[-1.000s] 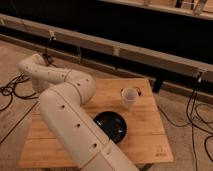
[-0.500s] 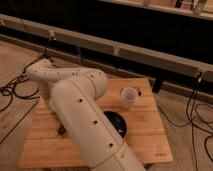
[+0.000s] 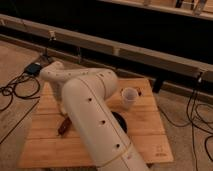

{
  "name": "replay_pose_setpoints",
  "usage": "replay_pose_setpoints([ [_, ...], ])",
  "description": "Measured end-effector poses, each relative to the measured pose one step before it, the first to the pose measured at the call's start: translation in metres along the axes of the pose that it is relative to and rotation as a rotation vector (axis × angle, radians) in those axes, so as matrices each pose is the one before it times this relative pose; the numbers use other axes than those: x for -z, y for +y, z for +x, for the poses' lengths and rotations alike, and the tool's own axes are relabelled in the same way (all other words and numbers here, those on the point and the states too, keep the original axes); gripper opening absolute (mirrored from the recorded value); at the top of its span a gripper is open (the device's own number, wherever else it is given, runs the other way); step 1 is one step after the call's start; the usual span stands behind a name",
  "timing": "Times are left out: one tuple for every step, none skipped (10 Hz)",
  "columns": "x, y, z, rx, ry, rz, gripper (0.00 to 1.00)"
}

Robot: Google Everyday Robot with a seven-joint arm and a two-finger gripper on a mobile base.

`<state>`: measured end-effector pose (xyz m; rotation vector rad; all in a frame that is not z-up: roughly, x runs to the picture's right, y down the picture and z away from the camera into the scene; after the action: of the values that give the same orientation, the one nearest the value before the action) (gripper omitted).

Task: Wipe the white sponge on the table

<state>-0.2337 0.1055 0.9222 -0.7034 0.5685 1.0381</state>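
The light wooden plank table fills the middle of the camera view. My big white arm reaches over it from the bottom, with its elbow at the table's far left. My gripper is hidden behind the arm. The white sponge does not show and may be hidden by the arm. A reddish-brown oblong object lies on the table just left of the arm.
A white cup stands upright at the back right of the table. A dark round shape shows at the arm's right edge. Cables lie on the floor to the left. A long rail runs behind the table.
The arm's elbow has shifted right over the table's left part. The reddish-brown object has come into view beside the arm. The cup has not moved.
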Motion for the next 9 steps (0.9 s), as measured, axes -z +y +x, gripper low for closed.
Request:
replay_pose_setpoints([
  [0.00210,-0.01243,-0.00664,-0.01812,-0.00658,0.02051,0.00],
  [0.00321,-0.01040,-0.01097,-0.00829,-0.01730,0.01837,0.00],
  [0.00296,-0.00782,-0.01023,-0.00341,-0.01447,0.01636,0.00],
  [0.00327,-0.00404,-0.01120,0.00192,-0.01563,0.01262,0.00],
  [0.00301,0.00145,-0.01061,0.00780,-0.01498,0.00755,0.00],
  [0.00185,0.00274,-0.00825,0.00927,-0.01103,0.00534,0.00],
  [0.00210,0.00722,-0.00966,0.01225,-0.01270,-0.00280,0.00],
  [0.00159,0.00914,-0.00830,0.01144,-0.01196,-0.00924,0.00],
  [0.00197,0.00988,-0.00812,0.01246,-0.01290,-0.01340,0.00],
])
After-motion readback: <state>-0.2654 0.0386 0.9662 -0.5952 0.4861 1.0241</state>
